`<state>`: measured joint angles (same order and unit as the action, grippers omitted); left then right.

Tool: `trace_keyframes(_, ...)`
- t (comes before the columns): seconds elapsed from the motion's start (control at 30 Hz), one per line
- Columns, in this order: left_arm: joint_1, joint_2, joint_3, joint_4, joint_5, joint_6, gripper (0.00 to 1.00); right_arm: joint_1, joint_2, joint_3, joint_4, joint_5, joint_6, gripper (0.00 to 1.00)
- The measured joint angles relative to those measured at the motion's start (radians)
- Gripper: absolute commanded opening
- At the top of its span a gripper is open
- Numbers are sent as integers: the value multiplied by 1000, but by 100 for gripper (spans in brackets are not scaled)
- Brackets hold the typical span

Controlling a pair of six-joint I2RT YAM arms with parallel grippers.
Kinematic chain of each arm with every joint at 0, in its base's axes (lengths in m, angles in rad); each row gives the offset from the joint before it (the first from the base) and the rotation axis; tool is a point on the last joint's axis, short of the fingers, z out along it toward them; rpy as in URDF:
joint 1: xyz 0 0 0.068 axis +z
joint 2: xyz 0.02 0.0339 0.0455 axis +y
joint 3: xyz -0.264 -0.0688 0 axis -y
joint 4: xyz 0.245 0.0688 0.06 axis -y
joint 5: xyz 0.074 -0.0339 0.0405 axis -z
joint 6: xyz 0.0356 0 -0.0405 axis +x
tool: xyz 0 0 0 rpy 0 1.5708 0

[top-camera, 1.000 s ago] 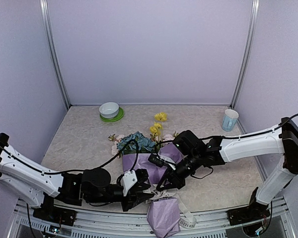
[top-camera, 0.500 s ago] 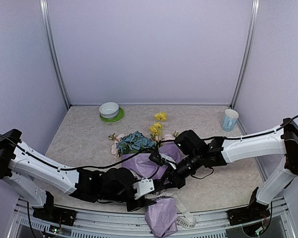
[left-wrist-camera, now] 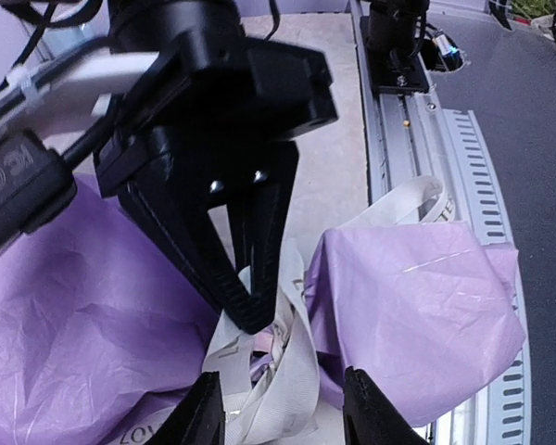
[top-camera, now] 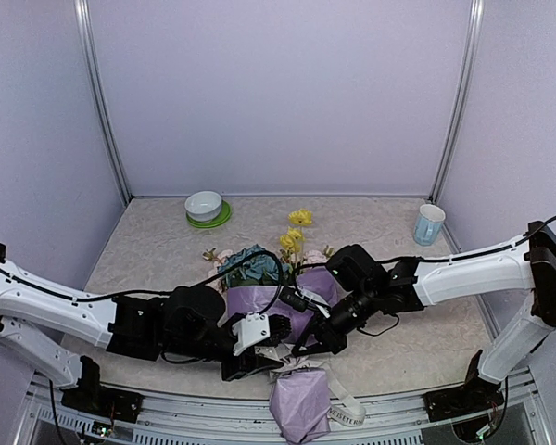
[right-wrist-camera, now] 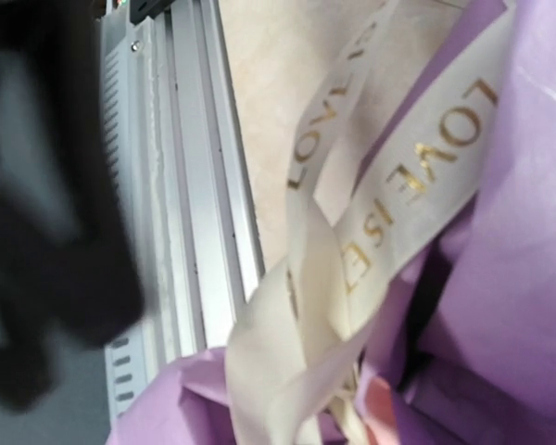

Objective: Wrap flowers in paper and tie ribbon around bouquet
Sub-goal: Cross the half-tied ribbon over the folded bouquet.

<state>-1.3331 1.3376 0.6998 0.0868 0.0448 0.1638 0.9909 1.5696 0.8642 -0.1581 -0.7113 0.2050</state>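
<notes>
Far beyond the left claw [left-wrist-camera: 283,408]: white bowl [top-camera: 204,202] on a green plate [top-camera: 208,221]. Between both claws: the bouquet [top-camera: 269,301], flowers [top-camera: 255,264] in the lilac paper [left-wrist-camera: 83,306] cone, heads at the end away from the fingertips. Far right of the right claw [left-wrist-camera: 250,311]: pale blue cup [top-camera: 429,223], inside unseen.

Left claw spread, astride the ribbon [right-wrist-camera: 426,158]. Right claw pressed together, tips on that ribbon; pinching or only touching, cannot tell.

Since half a second ago: left forearm swung back leftward; right arm unmoved.

Paper's narrow end draped past the table's [top-camera: 426,334] near edge onto the rail [left-wrist-camera: 482,185], beside the left claw. Bare tabletop right of the right claw.
</notes>
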Motion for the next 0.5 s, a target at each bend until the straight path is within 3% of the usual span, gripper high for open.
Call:
trace_keyframes(0.3, 3, 108, 0, -57, 0, 69, 46, 0, 0, 0, 4, -9, 0, 0)
trace_keyframes(0.5, 1, 145, 9, -58, -39, 102, 18, 0, 0, -5, 11, -15, 0, 0)
